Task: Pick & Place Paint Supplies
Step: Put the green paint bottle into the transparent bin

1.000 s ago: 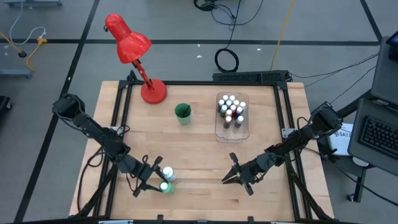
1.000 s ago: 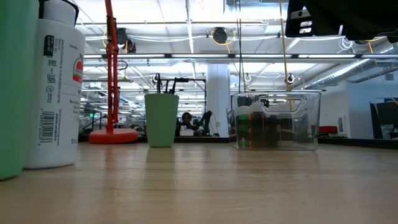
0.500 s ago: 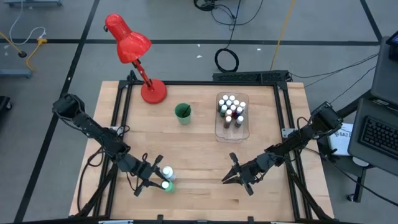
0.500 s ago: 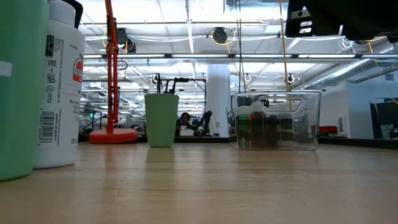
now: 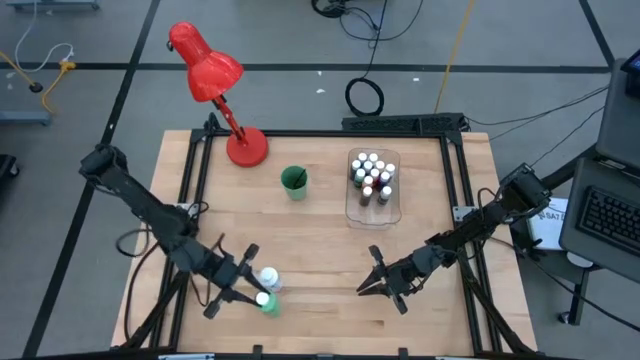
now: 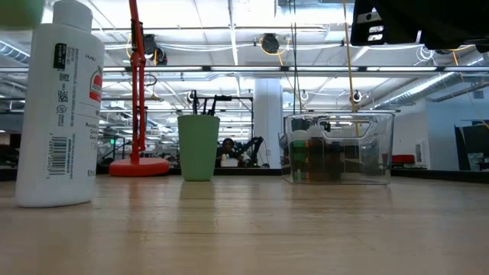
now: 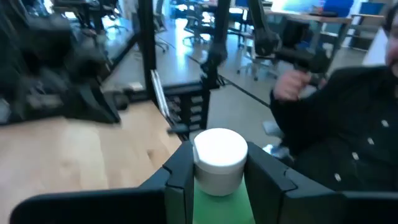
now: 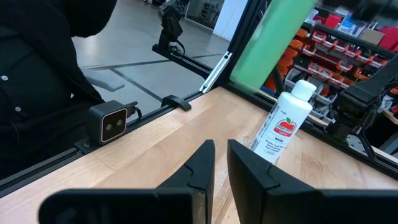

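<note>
The left claw (image 7: 217,177) pinches the green bottle (image 7: 219,199) just under its white cap (image 7: 220,155), one dark finger on each side of the neck; in the right wrist view the green bottle (image 8: 270,43) hangs tilted in the air above the near-left part of the table (image 5: 330,250), clear of the wood; the white bottle (image 6: 61,107) stands upright on the table just beside it, untouched. The green bottle looks like smooth, stiff plastic, probably light to moderate in weight depending on its fill, which cannot be told from here; its round, slick wall may twist in a two-finger grip, so the shoulder below the cap seems the safest hold, since the cap's edge stops it sliding down. The right claw (image 8: 221,158) waits well above the near-right part of the table, fingers pressed nearly together and holding nothing; the small bottles (image 5: 371,177) sit in the clear tray (image 5: 388,212) at the far right.
</note>
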